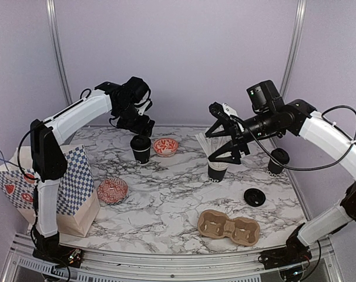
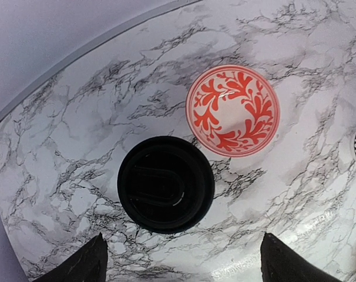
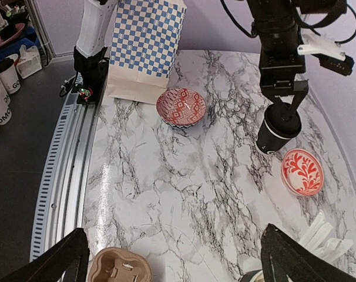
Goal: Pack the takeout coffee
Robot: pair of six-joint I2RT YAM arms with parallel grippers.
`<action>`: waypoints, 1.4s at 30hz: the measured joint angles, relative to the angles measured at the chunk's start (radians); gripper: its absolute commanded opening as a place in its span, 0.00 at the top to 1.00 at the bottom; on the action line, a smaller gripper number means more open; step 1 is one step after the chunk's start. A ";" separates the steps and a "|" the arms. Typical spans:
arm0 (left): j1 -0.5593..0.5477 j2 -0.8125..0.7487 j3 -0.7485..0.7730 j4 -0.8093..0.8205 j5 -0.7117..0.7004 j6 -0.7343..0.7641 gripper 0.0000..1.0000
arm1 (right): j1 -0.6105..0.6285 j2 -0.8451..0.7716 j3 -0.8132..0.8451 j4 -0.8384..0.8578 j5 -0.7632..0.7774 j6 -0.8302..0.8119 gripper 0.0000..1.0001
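Marble tabletop (image 1: 166, 194): left claw (image 2: 184, 261) spread wide, empty, above lidded cup (image 2: 165, 185); right claw (image 3: 175, 258) spread wide, empty; fingers (image 3: 54, 261) partly cropped in wrist views.

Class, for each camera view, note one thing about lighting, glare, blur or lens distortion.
Top external: soft, even light, only faint shadows on the table. Left wrist: the table's edge bows, fisheye-like; the left pincer shows dark and soft-edged. Right wrist: a white sheen glares off the table beside the rail, which curves.

Left gripper (image 1: 141, 125) above lidded black cup (image 1: 141, 149)
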 measured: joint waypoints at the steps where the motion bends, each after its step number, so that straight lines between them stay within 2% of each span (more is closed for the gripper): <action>1: -0.016 -0.023 -0.001 0.003 -0.007 0.003 0.09 | 0.000 0.000 0.000 -0.001 0.006 0.000 0.01; 9: -0.197 -0.269 -0.079 0.027 -0.043 0.016 0.13 | -0.003 0.000 0.002 -0.002 0.053 -0.002 0.01; 13: -0.264 -0.418 -0.176 0.029 -0.055 -0.009 0.17 | -0.011 0.000 0.002 -0.001 0.072 0.003 0.01; 20: -0.283 -0.695 -0.442 0.026 -0.126 -0.143 0.30 | -0.014 0.000 0.002 -0.001 0.090 0.009 0.01; 26: -0.283 -0.904 -0.622 -0.005 -0.172 -0.286 0.38 | -0.015 0.000 -0.019 0.003 0.093 0.008 0.01; 32: -0.284 -1.056 -0.693 -0.030 -0.226 -0.407 0.44 | -0.015 0.001 -0.047 0.008 0.087 0.008 0.02; 38: -0.285 -1.100 -0.711 -0.142 -0.321 -0.530 0.44 | -0.015 0.012 -0.047 0.016 0.073 0.008 0.02; 42: -0.285 -1.124 -0.753 -0.197 -0.344 -0.590 0.53 | -0.015 0.018 -0.048 0.021 0.068 0.008 0.02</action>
